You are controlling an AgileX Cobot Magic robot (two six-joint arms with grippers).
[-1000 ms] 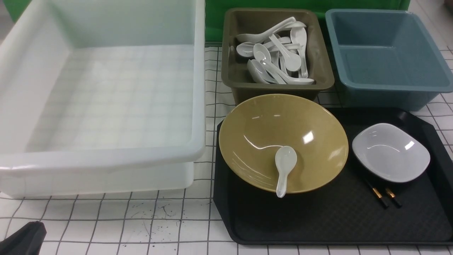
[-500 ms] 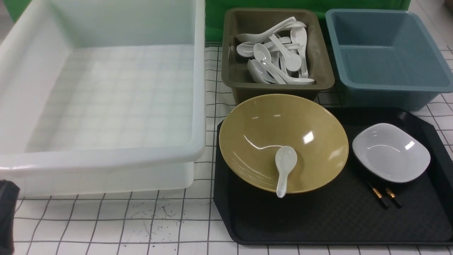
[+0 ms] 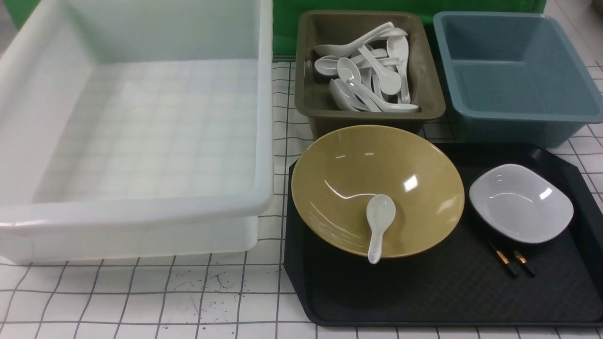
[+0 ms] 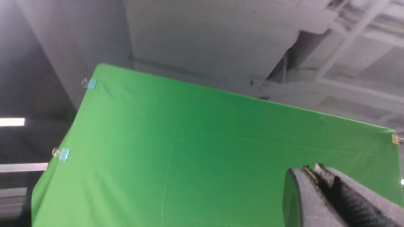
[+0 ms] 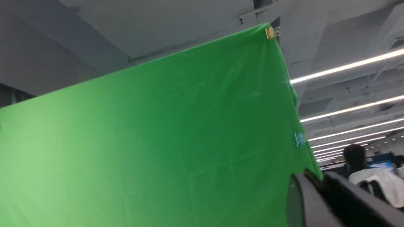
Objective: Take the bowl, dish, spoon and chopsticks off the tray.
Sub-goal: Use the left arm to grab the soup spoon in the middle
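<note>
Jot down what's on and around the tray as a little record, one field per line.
bowl: mustard-yellow, on the tray
spoon: white, in the bowl, handle over its rim
dish: white, right of the bowl
chopsticks: black, gold-banded, partly hidden by the dish
brown bin: holds white spoons, behind the bowl
blue bin: right of the brown one

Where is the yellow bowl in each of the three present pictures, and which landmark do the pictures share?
Front view: the yellow bowl is near the middle, slightly right, on the left part of the black tray.
Left wrist view: it is not in this picture.
Right wrist view: it is not in this picture.
Shared landmark: green cloth, at the top edge in the front view and large in both wrist views.
</note>
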